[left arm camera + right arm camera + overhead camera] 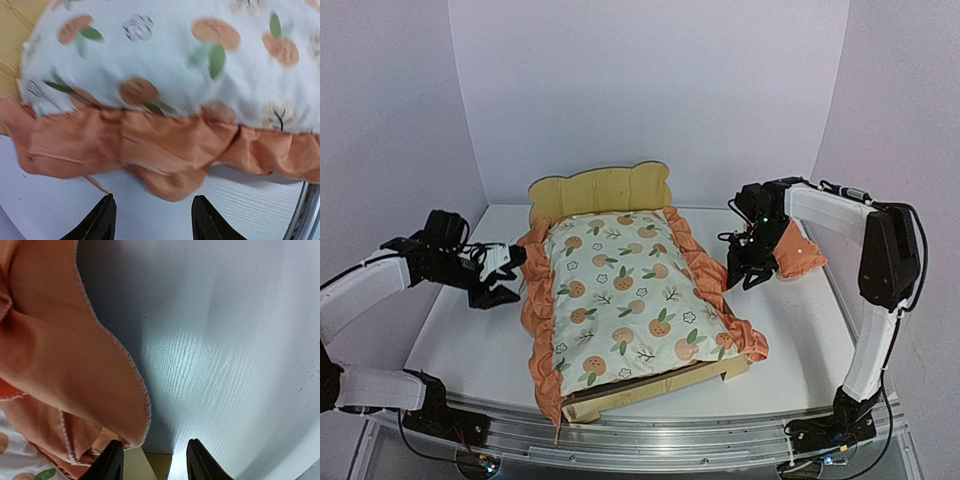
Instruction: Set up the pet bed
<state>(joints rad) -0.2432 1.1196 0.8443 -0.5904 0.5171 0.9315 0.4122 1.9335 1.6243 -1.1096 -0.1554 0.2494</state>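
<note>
Your pet bed (603, 190) sits in the middle of the surface (460, 335), angled a little. Its scalloped headboard (640, 183) is at the far end and its plywood foot rail points toward the arm bases. The orange-print mattress pad (630, 300) lies on top and covers nearly the whole frame, and its orange ruffle (533, 300) spills over both long sides.

Look left: your left gripper (512, 277) hovers just beside the ruffle on that side, jaws spread with nothing between them. In the left wrist view the two dark fingers (100, 222) stand apart over bare surface, the ruffle bunched just ahead of them and a strip of bed wood showing at the top left corner.

Over on the right, your right gripper (748, 280) points down just off the bed's right edge about midway along it. It's spread too and pinching nothing; the right wrist view has the ruffle's hem beside one finger.

Just beyond that gripper, a small orange pillow (802, 250) lies on the surface, partly hidden by the arm.
</note>
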